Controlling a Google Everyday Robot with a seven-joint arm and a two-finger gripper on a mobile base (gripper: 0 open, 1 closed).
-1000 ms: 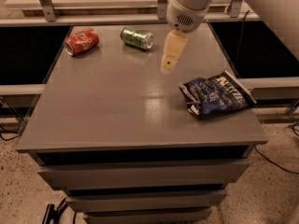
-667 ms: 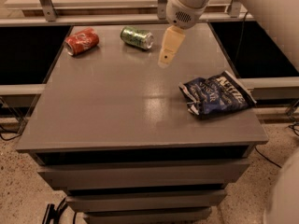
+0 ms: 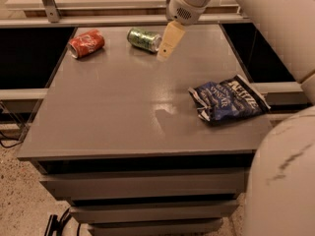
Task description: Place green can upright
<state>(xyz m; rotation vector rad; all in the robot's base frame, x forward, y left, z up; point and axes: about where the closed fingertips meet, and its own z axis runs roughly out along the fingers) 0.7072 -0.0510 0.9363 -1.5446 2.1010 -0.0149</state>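
The green can (image 3: 144, 38) lies on its side on the table (image 3: 123, 107). My end effector (image 3: 166, 43) hangs just right of it; I cannot tell whether it is apart or together. A glancing touch on the can's rounded side could roll it toward or away from the camera.

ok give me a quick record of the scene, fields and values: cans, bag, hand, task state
surface: grey table
target: green can, lying on its side at the far end of the table
other can: red can, also on its side, to the left of the target in the camera view
bag: blue snack bag, by the table's right edge
arm: hand close beside the green can's right end, not holding it
task state: not yet upright
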